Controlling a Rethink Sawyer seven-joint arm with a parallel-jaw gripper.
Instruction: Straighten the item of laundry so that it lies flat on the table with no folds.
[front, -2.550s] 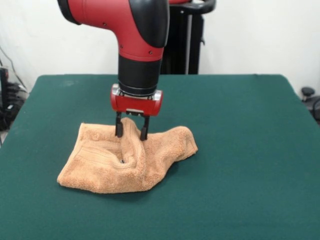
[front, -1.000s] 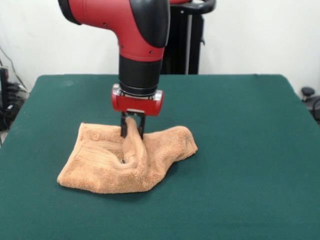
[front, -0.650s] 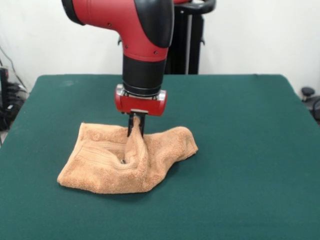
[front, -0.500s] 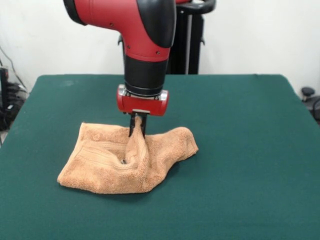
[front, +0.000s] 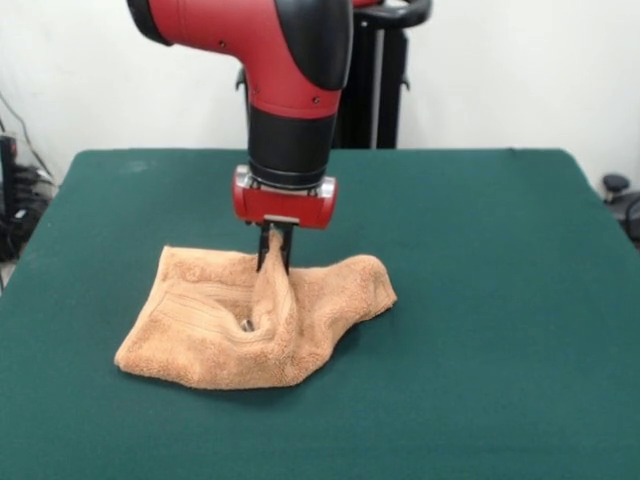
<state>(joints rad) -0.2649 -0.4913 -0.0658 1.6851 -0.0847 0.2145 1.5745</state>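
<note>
The gripper pinches a raised ridge of the crumpled towel, which lies toward the table's left edge.

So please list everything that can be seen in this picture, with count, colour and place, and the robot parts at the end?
towel: one, light brown, crumpled on the table left of centre, a ridge in its middle pulled up into a peak
table: one, dark green top, fills most of the picture
wall: one, white, behind the table
cables: some, dark, beyond the table's left edge
dark object: one, black, at the right edge, cannot tell what it is
pedestal: one, black, behind the table's far side
arm: one, red and black, comes down from above over the towel
gripper: one, black fingers under a red wrist, shut on the towel's raised ridge
</note>
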